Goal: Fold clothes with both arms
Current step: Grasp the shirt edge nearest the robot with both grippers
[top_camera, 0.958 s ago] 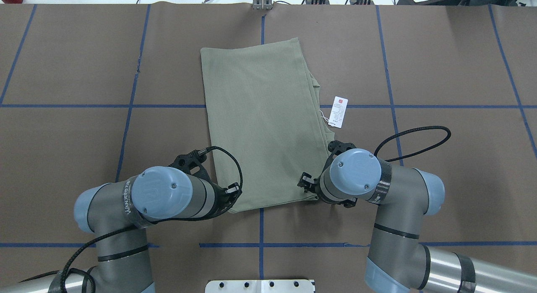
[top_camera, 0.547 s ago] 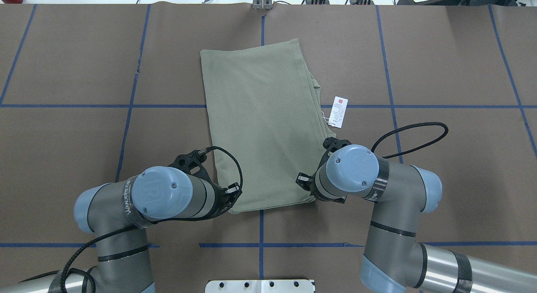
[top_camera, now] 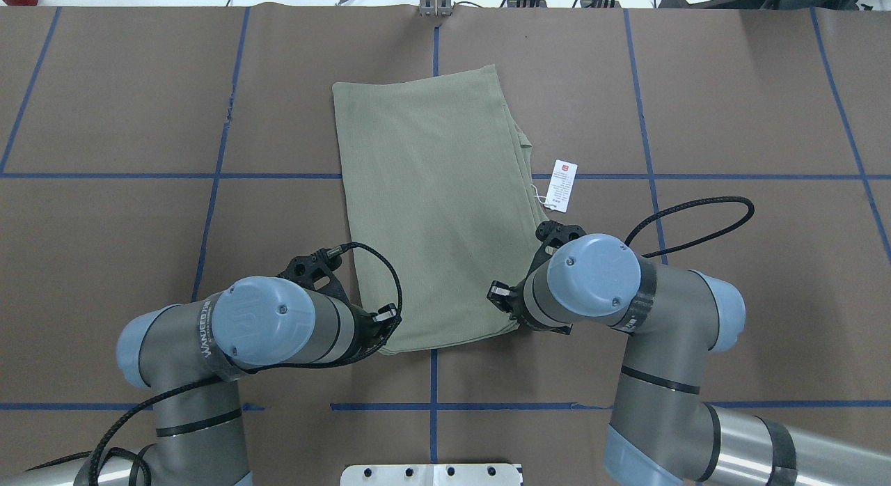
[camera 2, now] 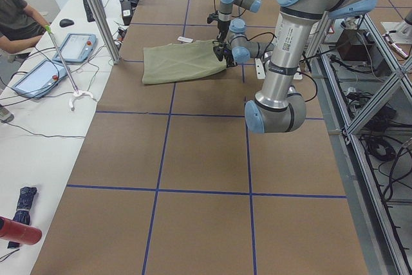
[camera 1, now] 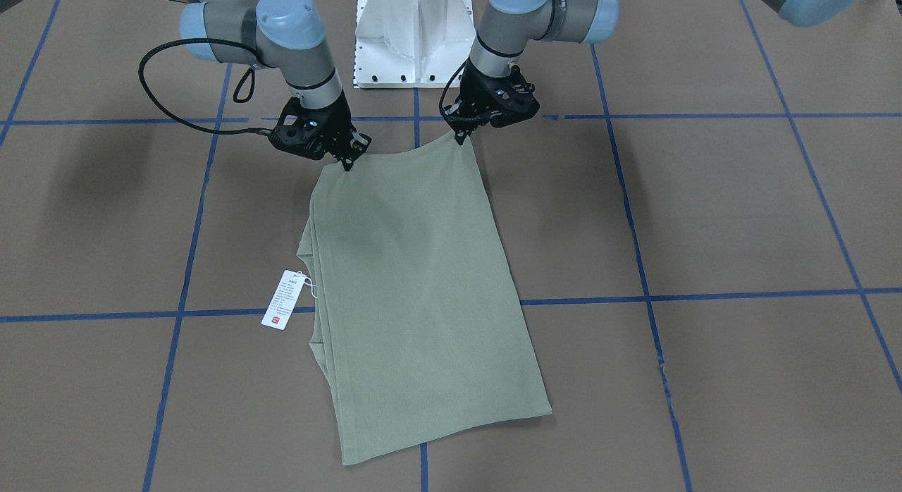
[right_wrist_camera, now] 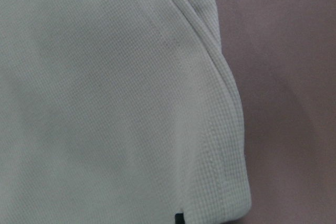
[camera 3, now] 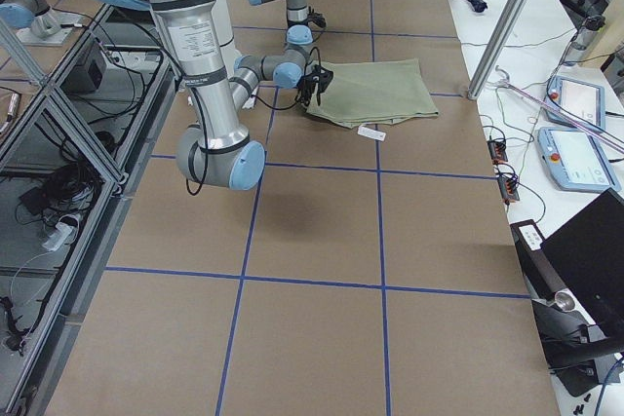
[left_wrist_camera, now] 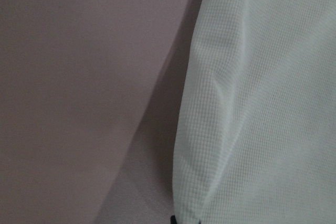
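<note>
The clothes are one sage-green shirt (top_camera: 431,207), folded into a long rectangle on the brown table, with its white hang tag (top_camera: 562,185) lying beside its right edge. My left gripper (camera 1: 461,137) is shut on the near-left corner, and my right gripper (camera 1: 347,163) is shut on the near-right corner. In the front-facing view the near edge of the shirt (camera 1: 409,280) hangs slightly raised between them. From overhead, the wrists of the left arm (top_camera: 264,326) and right arm (top_camera: 592,277) hide the fingers. Both wrist views show knit fabric (left_wrist_camera: 262,103) (right_wrist_camera: 105,103) close to the lens.
The white pedestal base (camera 1: 416,34) stands at the near table edge between the arms. A black cable loop (top_camera: 696,225) juts out from the right wrist. Blue tape lines grid the brown table cover (top_camera: 766,89). A person (camera 2: 16,17) sits at a side bench with tablets.
The right wrist has crept inward and away from the base, and its gripper has closed on the near-right corner. The left wrist rose slightly; the shirt's far end has not moved.
</note>
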Robot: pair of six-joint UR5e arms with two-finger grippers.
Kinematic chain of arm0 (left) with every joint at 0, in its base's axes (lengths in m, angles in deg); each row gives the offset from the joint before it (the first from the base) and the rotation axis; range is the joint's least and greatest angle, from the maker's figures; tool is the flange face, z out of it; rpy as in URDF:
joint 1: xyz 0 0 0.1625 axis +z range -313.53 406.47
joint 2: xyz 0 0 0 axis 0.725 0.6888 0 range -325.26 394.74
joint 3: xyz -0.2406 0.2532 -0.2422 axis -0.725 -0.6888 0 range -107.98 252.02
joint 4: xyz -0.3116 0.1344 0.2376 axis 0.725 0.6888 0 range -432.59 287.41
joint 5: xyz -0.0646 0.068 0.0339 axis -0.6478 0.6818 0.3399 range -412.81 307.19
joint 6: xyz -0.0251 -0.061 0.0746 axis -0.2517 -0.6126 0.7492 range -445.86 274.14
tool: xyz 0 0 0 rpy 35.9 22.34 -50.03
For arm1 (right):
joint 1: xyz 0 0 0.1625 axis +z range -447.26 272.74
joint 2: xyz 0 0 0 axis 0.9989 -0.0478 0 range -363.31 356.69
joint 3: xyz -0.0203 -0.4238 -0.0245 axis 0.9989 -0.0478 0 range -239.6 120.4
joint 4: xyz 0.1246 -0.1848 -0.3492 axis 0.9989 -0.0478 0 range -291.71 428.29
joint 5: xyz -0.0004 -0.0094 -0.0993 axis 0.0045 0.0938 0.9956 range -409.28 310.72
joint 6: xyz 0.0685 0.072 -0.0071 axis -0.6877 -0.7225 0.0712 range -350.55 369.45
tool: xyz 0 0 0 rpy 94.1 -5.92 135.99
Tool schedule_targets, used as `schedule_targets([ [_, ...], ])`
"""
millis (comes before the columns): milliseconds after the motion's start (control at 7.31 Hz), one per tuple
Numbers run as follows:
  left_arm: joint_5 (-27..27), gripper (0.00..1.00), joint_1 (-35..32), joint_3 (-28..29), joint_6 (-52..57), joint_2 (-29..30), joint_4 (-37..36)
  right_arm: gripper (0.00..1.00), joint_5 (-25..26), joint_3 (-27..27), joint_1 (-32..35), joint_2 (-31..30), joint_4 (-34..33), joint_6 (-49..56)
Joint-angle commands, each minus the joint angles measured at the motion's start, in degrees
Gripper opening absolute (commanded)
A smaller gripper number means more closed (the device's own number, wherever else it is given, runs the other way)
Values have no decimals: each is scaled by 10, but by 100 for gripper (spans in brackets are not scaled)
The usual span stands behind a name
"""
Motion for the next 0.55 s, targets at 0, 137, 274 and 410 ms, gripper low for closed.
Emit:
schedule_targets([
  [0, 1, 0, 21, -39, -1, -3, -13, 0, -1, 74, -25, -42, 0, 0],
  [137, 2, 0, 43, -68, -1, -3, -55, 0, -2, 94, -44, -44, -1, -2],
  [274, 4, 0, 67, -90, -1, -3, -76, 0, -8, 122, -57, -54, -1, -2],
  [410, 4, 0, 75, -114, -1, -4, -96, 0, -24, 165, -56, -86, -1, -2],
])
